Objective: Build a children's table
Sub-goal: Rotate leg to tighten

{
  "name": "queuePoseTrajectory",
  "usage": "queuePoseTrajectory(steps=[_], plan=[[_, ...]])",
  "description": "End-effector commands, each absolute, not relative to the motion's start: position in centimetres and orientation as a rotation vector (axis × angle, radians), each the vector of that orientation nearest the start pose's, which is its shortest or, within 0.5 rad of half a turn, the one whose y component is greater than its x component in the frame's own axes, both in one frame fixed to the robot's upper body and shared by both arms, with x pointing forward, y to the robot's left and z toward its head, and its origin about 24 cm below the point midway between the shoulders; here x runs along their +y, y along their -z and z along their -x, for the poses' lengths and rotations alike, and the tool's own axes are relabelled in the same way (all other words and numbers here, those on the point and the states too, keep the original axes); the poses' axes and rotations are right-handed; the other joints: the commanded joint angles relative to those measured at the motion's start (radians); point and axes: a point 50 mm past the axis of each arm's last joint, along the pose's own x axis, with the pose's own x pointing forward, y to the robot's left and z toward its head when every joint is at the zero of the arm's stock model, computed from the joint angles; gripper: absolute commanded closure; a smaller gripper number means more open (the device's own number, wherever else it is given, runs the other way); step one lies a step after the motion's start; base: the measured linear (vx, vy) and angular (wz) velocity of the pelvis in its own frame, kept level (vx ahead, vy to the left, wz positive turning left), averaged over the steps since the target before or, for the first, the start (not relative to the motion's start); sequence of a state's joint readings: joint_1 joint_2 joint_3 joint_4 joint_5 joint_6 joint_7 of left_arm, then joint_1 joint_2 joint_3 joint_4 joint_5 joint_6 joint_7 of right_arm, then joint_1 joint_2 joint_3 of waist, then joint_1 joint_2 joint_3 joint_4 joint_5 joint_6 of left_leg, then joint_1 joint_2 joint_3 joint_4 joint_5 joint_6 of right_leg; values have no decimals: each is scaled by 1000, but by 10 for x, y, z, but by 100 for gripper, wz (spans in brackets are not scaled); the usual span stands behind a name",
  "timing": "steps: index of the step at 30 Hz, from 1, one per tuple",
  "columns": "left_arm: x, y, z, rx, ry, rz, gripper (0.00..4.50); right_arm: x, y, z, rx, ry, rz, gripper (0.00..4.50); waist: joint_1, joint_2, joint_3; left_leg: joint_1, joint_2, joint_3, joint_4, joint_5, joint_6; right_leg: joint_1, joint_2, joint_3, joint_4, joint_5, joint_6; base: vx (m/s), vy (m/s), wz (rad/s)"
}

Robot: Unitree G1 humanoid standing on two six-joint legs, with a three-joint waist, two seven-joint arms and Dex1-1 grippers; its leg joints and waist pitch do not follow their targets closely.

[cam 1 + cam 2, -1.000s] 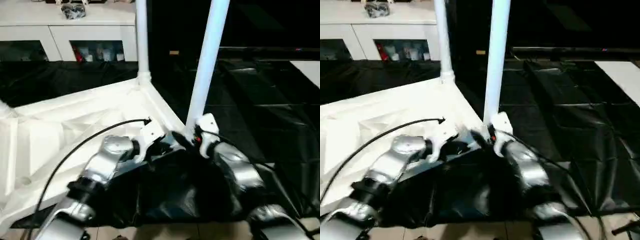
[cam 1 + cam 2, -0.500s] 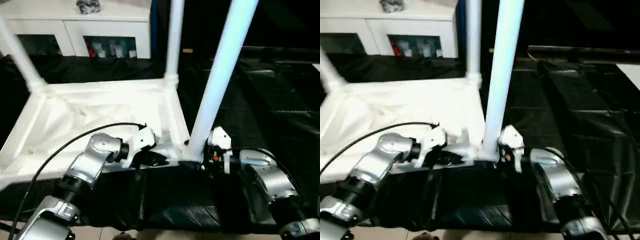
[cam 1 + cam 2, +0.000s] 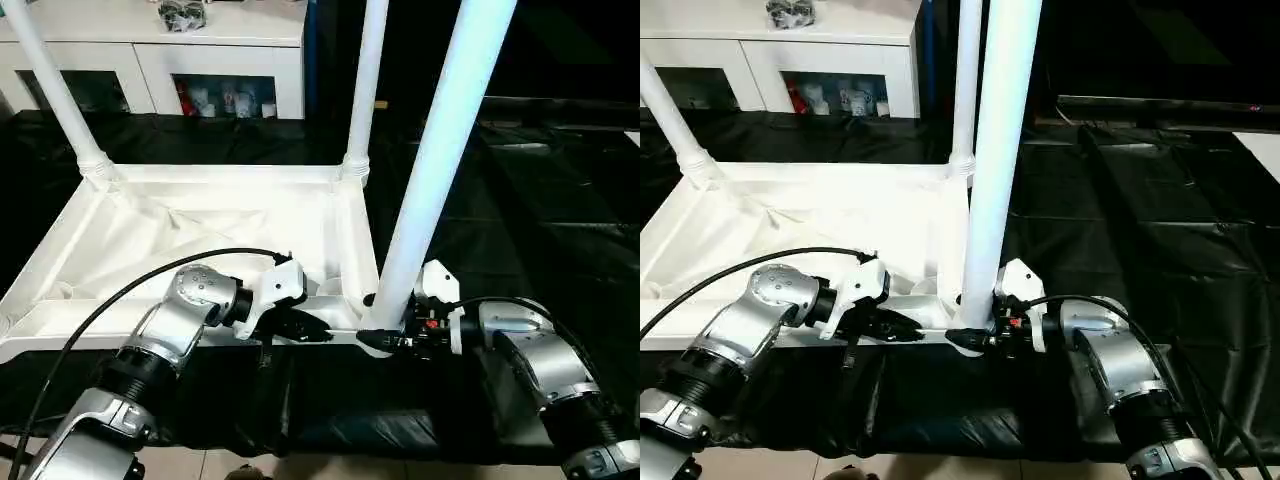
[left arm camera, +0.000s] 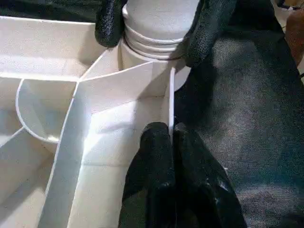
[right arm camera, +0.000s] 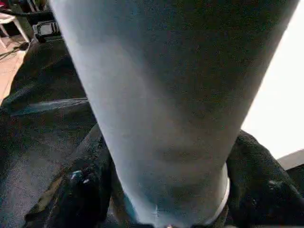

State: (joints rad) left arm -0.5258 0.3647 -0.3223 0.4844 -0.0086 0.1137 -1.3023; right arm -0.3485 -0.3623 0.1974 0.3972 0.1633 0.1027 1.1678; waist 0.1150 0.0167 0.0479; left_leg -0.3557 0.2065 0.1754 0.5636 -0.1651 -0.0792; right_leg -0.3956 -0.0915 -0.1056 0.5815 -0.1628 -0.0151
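Since the earlier frames, the table top [image 3: 200,235] has been brought round from a skewed position so that its near edge now lies square across the head views, and a third leg [image 3: 55,85] has come into view at the far left corner. The right gripper [image 3: 975,338] has been drawn in around the base of the nearest leg [image 3: 440,160].

The children's table is laid upside down on the black-draped work surface [image 3: 520,200], ribbed underside upward. Three white tube legs are seen standing upright in corner sockets: the nearest leg at the near right corner, a second leg [image 3: 368,80] at the far right corner, and the third at the far left.

The left gripper [image 4: 172,137] is clamped on the thin side wall of the table top, close beside the near right socket; its two black fingers [image 4: 152,161] are pressed together with the wall edge between them.

The right gripper's fingers [image 5: 83,190] are set apart on either side of the nearest leg, at the threaded collar where the leg meets its socket. Whether they press on the leg cannot be told.

A white cabinet [image 3: 150,40] is seen behind the work surface.
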Motion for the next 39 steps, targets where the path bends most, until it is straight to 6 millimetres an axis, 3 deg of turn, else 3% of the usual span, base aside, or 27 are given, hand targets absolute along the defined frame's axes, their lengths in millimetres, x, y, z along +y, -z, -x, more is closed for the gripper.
queuePoseTrajectory(steps=[1,3,5,8,14,17,19,21,24,30,34,37,39], plan=[[108,-63,-311,348,1390,-353,450,-118,-19,-274,345,-1281,81,181,0,-6,-61,5,27,-4,-62,-274,40,48,-61,51,-71,-329,-179,0,0,0],[104,-63,-313,338,1352,-340,450,-116,-17,-281,345,-1199,70,181,-3,-7,-58,8,26,-5,-63,-296,30,44,-62,50,-75,-369,-170,0,0,0],[98,-64,-317,322,1297,-322,450,-112,-14,-290,352,-1080,59,181,-10,-9,-56,8,22,-9,-66,-321,17,44,-63,47,-85,-455,-137,0,0,0],[88,-64,-321,309,1220,-315,450,-103,-10,-298,366,-962,17,182,-25,-12,-55,10,19,-12,-65,-338,9,42,-63,44,-94,-508,-109,0,0,0],[66,-65,-326,299,1080,-286,450,-80,-3,-311,387,-729,2,183,-33,-9,-55,14,16,-12,-64,-345,7,35,-61,43,-98,-511,-104,0,0,0],[53,-66,-324,280,1071,-269,450,-70,-3,-317,380,-634,2,183,-36,-11,-57,9,18,-12,-67,-331,10,37,-60,46,-92,-470,-112,0,0,0],[51,-65,-322,276,1079,-276,450,-68,-4,-317,370,-642,0,113,-34,-10,-58,10,17,-10,-65,-332,13,36,-60,47,-92,-454,-113,0,0,0],[50,-65,-322,271,1085,-292,450,-66,-3,-317,375,-649,-19,111,-33,-9,-59,10,19,-10,-66,-327,17,36,-59,50,-88,-424,-121,0,0,0],[51,-65,-319,264,1117,-303,450,-68,-3,-317,367,-665,8,71,-32,-7,-60,6,20,-9,-67,-313,21,41,-58,53,-80,-369,-139,0,0,0],[61,-66,-312,256,1227,-321,450,-82,-6,-315,320,-754,71,66,-30,-8,-64,3,21,-7,-64,-283,34,46,-59,55,-71,-292,-166,0,0,0],[73,-66,-305,266,1336,-341,450,-94,-12,-307,285,-922,78,66,-24,-8,-70,-1,21,-2,-57,-204,71,51,-56,58,-54,-158,-210,0,0,0],[83,-64,-304,288,1367,-366,450,-104,-17,-297,273,-1072,84,66,-19,-7,-66,1,24,0,-55,-216,87,50,-52,56,-56,-161,-217,0,0,0],[87,-64,-304,296,1380,-373,450,-108,-18,-294,274,-1120,87,66,-13,-6,-65,6,27,1,-57,-246,79,47,-53,55,-60,-208,-215,0,0,0]])
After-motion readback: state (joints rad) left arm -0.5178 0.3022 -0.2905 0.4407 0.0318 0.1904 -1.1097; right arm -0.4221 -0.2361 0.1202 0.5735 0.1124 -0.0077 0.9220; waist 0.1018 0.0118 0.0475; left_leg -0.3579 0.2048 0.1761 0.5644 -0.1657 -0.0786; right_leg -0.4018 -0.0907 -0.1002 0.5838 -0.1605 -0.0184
